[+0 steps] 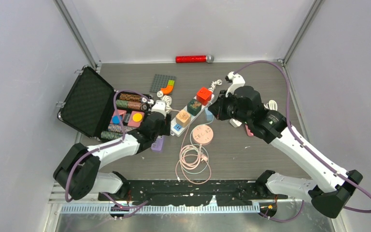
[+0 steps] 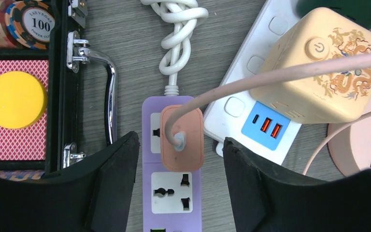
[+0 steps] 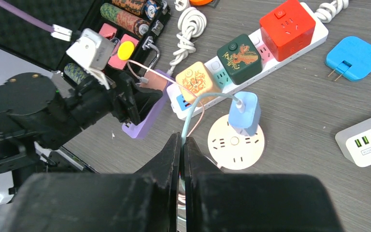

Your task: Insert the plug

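A salmon plug point(image 2: 188, 154) on a pink cable sits in the top socket of the purple power strip point(image 2: 171, 203). My left gripper point(image 2: 179, 141) is open, with one finger on each side of that plug and touching nothing. My right gripper point(image 3: 182, 137) is shut on a thin light-blue cable point(image 3: 189, 121). The cable's light-blue plug point(image 3: 244, 113) hangs at the far edge of the round pink socket point(image 3: 232, 145). I cannot tell whether the plug touches the socket. In the top view the left gripper point(image 1: 162, 126) is over the purple strip point(image 1: 158, 144), and the right gripper point(image 1: 213, 110) is by the white strip.
A white power strip point(image 1: 193, 116) carries cream, dark green and red cube adapters. An open black case point(image 1: 84, 101) of poker chips lies at the left. A coiled pink cable point(image 1: 193, 162) lies in front. A blue adapter point(image 3: 354, 57) and a white USB charger point(image 3: 364, 140) lie at the right.
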{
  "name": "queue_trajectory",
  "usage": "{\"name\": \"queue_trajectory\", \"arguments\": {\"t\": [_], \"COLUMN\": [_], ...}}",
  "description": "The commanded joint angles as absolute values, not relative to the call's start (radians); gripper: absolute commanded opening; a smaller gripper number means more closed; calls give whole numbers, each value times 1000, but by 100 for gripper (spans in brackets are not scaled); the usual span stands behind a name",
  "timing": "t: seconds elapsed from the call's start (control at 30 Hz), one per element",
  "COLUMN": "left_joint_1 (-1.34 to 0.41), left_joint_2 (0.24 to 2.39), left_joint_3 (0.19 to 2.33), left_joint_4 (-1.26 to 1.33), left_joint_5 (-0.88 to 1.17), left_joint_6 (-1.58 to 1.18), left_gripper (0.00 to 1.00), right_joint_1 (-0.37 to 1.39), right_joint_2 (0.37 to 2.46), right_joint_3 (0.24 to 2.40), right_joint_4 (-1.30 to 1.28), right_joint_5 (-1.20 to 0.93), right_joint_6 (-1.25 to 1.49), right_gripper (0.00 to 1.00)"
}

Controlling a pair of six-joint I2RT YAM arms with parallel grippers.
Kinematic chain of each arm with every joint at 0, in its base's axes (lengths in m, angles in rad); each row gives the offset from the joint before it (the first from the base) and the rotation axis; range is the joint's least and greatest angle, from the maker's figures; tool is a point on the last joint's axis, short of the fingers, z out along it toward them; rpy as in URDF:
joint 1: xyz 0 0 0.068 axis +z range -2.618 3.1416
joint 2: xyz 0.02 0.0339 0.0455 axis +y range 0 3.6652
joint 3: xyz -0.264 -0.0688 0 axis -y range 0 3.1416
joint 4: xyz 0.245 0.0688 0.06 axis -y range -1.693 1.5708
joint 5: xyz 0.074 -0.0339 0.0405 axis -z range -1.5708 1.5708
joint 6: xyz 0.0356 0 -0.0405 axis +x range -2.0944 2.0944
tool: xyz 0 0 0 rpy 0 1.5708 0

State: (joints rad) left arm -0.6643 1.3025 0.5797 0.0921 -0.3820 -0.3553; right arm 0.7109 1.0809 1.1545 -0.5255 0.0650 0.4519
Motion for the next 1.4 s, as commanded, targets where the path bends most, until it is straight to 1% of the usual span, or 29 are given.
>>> {"name": "queue_trajectory", "arguments": {"t": [0.0, 0.07, 0.23, 0.3, 0.4, 0.47, 0.53, 0.57, 0.63, 0.7, 0.73, 0.8, 0.93, 1.13, 1.27, 1.37], "left_joint_1": [-659, -658, -658, -658, -659, -659, -658, -658, -659, -658, -659, -659, -659, -659, -661, -660], "left_joint_2": [1346, 1365, 1398, 1402, 1404, 1404, 1405, 1404, 1394, 1371, 1350, 1291, 1153, 934, 781, 711], "left_joint_3": [627, 632, 636, 629, 610, 602, 597, 598, 603, 608, 609, 608, 569, 509, 482, 473], "left_joint_4": [151, 148, 145, 148, 179, 193, 199, 199, 186, 168, 156, 133, 116, 56, 46, 76], "left_joint_5": [-410, -412, -424, -433, -431, -424, -425, -427, -437, -450, -458, -461, -458, -425, -319, -211], "left_joint_6": [-350, -351, -353, -356, -357, -357, -357, -357, -357, -360, -364, -372, -406, -466, -455, -410], "left_gripper": [62, 56, 28, 26, 19, 18, 20, 23, 37, 53, 59, 67, 69, 68, 68, 68], "right_joint_1": [714, 715, 715, 714, 714, 714, 715, 716, 716, 715, 715, 715, 715, 728, 769, 807], "right_joint_2": [1037, 1034, 1028, 1026, 1028, 1031, 1032, 1032, 1034, 1035, 1036, 1037, 1052, 1061, 1070, 1091], "right_joint_3": [1204, 1205, 1208, 1211, 1216, 1216, 1217, 1219, 1223, 1230, 1233, 1236, 1231, 1198, 1180, 1186], "right_joint_4": [-524, -526, -528, -528, -526, -521, -517, -516, -514, -513, -512, -508, -483, -423, -357, -322], "right_joint_5": [67, 64, 40, 27, -20, -45, -58, -61, -74, -92, -108, -139, -201, -213, -207, -218], "right_joint_6": [462, 462, 465, 466, 462, 464, 465, 467, 470, 472, 472, 467, 468, 534, 606, 616], "right_gripper": [5, 5, 5, 6, 5, 5, 6, 6, 5, 5, 5, 5, 5, 6, 5, 5]}}
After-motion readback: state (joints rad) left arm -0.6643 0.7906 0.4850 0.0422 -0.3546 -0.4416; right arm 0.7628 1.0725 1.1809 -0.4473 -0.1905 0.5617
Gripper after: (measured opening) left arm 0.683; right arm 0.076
